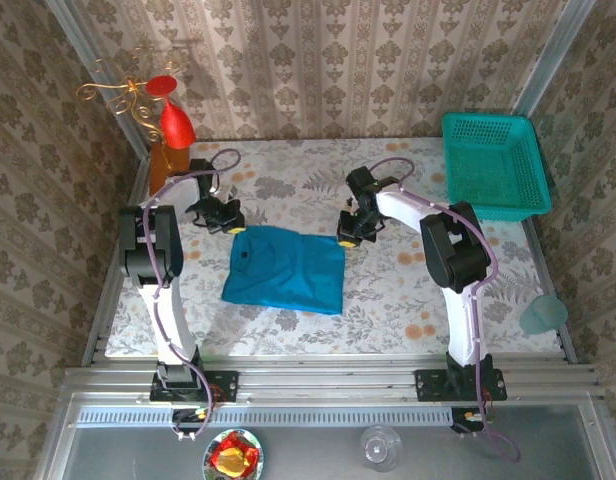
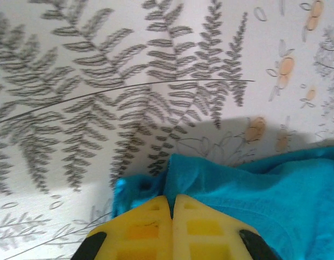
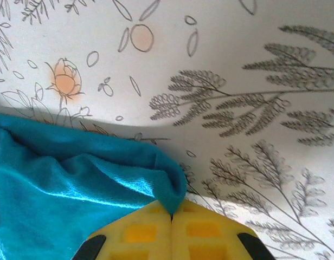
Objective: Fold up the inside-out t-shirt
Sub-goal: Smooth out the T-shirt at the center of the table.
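The t-shirt (image 1: 286,268) lies flat in the middle of the table (image 1: 388,300). It looks like a blue block, a bit wider from left to right than from far to near. The collar is near its far left corner.

The left hand (image 1: 226,215) is at the far left corner of the t-shirt. The right hand (image 1: 348,235) is at the far right corner. So the far edge of the cloth runs from one hand to the other, and the rest of it lies on the near side of both hands, toward the robot.

From the left wrist, the yellow fingers (image 2: 151,227) are pressed tight together. Blue cloth is bunched up right at their tips, so they seem to pinch its edge. From the right wrist, the right hand (image 3: 171,214) is pressed tight too, with a corner of the cloth caught at its tip.

I think the next move is to let go of the far edge and leave the cloth lying flat.
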`<state>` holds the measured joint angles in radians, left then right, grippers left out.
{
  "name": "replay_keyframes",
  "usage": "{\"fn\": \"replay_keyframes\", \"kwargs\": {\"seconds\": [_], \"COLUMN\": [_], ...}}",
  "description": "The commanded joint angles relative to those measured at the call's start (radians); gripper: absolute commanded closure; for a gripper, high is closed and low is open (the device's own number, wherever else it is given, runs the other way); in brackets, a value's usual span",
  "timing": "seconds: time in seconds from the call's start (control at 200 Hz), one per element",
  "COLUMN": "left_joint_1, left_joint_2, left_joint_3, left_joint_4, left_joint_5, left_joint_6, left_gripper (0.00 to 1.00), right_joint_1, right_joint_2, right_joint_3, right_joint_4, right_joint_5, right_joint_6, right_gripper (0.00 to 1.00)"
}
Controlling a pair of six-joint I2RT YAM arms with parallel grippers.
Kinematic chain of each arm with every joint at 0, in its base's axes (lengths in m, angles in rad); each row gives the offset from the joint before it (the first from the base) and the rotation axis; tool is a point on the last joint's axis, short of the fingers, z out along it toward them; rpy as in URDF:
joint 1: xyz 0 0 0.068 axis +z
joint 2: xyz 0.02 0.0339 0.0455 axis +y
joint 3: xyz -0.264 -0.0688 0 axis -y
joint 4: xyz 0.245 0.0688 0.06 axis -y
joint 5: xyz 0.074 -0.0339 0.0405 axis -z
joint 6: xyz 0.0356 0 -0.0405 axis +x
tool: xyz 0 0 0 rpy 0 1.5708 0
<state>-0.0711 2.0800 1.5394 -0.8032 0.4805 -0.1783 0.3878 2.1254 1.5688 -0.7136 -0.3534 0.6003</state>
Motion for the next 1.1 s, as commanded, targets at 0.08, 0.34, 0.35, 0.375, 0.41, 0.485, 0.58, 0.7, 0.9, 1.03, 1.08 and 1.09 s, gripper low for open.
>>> {"fn": "replay_keyframes", "kwargs": {"seconds": [0.08,0.34,0.35,0.375,0.41,0.485,0.58,0.7,0.9,1.03,1.08,1.09], "left_joint_1": [0.004,-0.014,-0.016,-0.018,-0.024,-0.034,-0.045,-0.054,-0.110,-0.183,-0.213,-0.220], "left_joint_2": [-0.033,0.039,0.041,0.045,0.050,0.050,-0.003,-0.129,-0.330,-0.418,-0.430,-0.432], "left_joint_3": [0.038,0.102,0.104,0.111,0.123,0.153,0.149,0.076,-0.109,-0.227,-0.255,-0.259], "left_joint_4": [-0.055,-0.044,-0.040,-0.029,-0.020,-0.023,-0.026,-0.018,-0.044,-0.049,-0.060,-0.064], "left_joint_5": [-0.199,-0.210,-0.204,-0.190,-0.176,-0.169,-0.172,-0.141,-0.097,-0.082,-0.082,-0.085], "left_joint_6": [0.020,0.013,0.013,0.010,0.006,-0.002,-0.010,-0.031,-0.034,-0.004,0.014,0.017], "left_gripper": [1.00,0.95,0.95,0.94,0.92,0.84,0.74,0.70,0.67,0.65,0.65,0.65], "right_joint_1": [-0.016,-0.021,-0.021,-0.021,-0.021,-0.022,-0.029,-0.046,-0.065,-0.064,-0.061,-0.060], "right_joint_2": [-0.066,-0.063,-0.063,-0.062,-0.061,-0.064,-0.080,-0.108,-0.173,-0.242,-0.277,-0.283], "right_joint_3": [-0.035,-0.063,-0.062,-0.060,-0.058,-0.052,-0.060,-0.077,-0.093,-0.105,-0.121,-0.125], "right_joint_4": [-0.069,-0.070,-0.072,-0.077,-0.083,-0.104,-0.127,-0.150,-0.207,-0.233,-0.227,-0.224], "right_joint_5": [0.105,0.132,0.136,0.143,0.156,0.198,0.252,0.308,0.375,0.363,0.331,0.320], "right_joint_6": [-0.028,-0.030,-0.030,-0.031,-0.033,-0.039,-0.049,-0.069,-0.085,-0.089,-0.081,-0.080], "right_gripper": [1.00,1.00,1.00,1.00,1.00,1.00,1.00,0.98,0.66,0.59,0.58,0.58]}}
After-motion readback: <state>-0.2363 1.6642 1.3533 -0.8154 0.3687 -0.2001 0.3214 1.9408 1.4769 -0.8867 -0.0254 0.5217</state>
